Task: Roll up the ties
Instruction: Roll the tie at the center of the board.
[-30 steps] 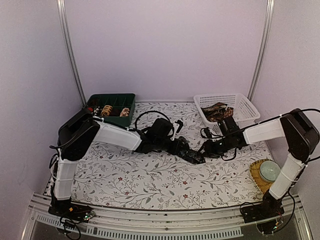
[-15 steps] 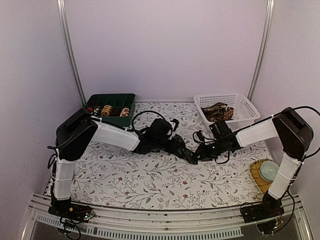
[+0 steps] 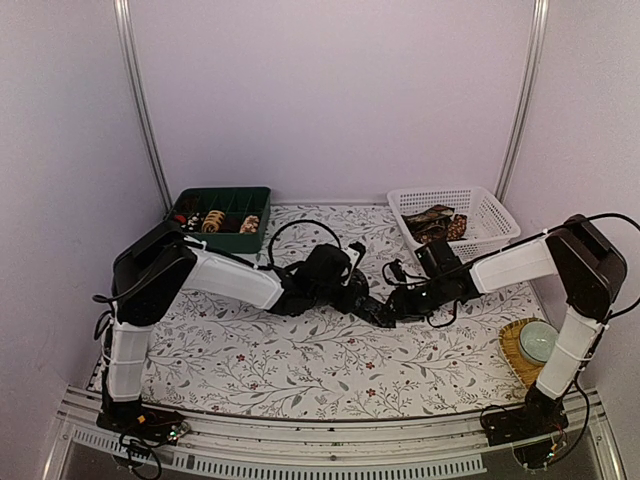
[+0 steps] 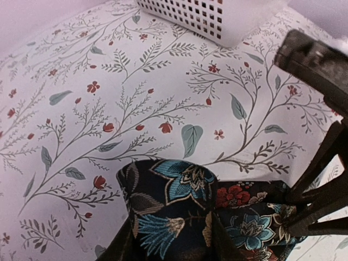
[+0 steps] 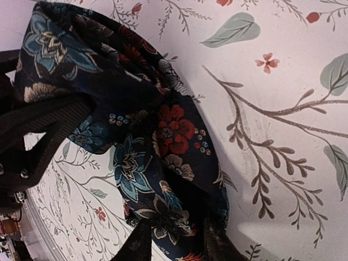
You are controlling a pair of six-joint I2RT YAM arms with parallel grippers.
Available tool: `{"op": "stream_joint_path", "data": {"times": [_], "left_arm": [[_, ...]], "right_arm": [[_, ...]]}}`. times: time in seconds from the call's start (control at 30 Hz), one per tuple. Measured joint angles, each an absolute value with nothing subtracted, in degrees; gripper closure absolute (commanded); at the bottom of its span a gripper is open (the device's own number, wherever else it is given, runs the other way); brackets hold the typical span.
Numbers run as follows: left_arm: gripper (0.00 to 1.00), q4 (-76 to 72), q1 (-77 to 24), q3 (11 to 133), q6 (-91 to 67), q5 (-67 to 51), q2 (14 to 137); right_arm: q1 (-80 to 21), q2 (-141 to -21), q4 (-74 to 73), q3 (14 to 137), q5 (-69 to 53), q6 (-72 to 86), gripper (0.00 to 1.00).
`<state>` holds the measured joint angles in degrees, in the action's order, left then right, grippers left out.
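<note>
Where the two arms meet in the middle of the table, the tie lies in a dark, bunched-up lump. Its long way runs from left to right, from one gripper to the other, and the right side dips a little nearer to the arms' bases. It is so folded that nobody could tell which way its pointed end goes. The left gripper pinches the left end of the lump, with the cloth squeezed between its fingers. The right gripper pinches the right end the same way. Up close the tie is black with blue and red flowers, and part of it stands up off the table in a fold. Other ties lie in the white basket at the back right. Rolled ties sit in the green tray at the back left.
</note>
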<state>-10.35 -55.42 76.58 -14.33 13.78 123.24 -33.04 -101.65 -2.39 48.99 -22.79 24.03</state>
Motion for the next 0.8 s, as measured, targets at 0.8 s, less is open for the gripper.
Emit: {"op": "stream_joint_path", "data": {"times": [0.8], "left_arm": [[0.64, -16.3, -65.8, 76.9, 12.6, 37.1, 127.6]], "right_arm": [[-24.0, -78.4, -10.1, 50.0, -24.6, 25.6, 0.33]]}}
